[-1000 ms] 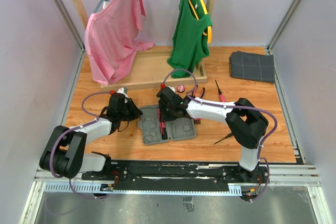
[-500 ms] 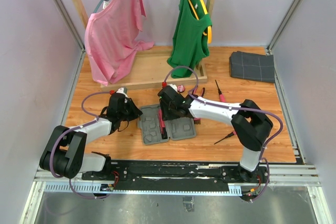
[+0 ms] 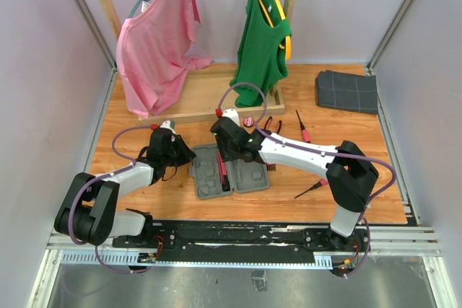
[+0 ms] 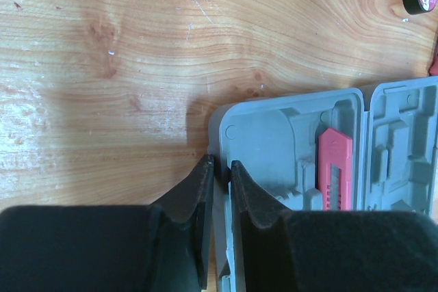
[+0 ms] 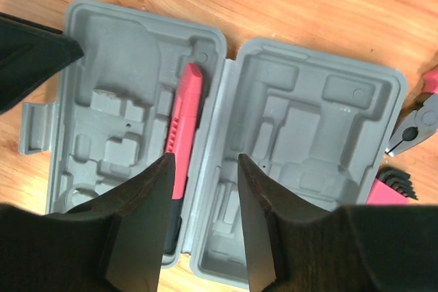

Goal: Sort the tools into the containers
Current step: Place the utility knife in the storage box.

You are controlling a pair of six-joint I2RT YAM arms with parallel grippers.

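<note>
Wooden table (image 3: 375, 124): carries all items.

Grey tool case (image 5: 301, 135): lies open and flat at table centre, both moulded halves facing up. The hinge runs away from the arm bases.

Left gripper (image 4: 220, 169): nearly closed, pinching the case's left rim wall.

Right gripper (image 5: 205, 161): jaws parted, empty, poised over the hinge.

Pink utility knife (image 5: 185, 114): seated in the left half's recess, long axis parallel to the hinge.

Pliers (image 5: 419, 122): pink-handled, just beside the case's right edge, to the right of the free gripper. The right arm is nearer, so they are probably next.
</note>
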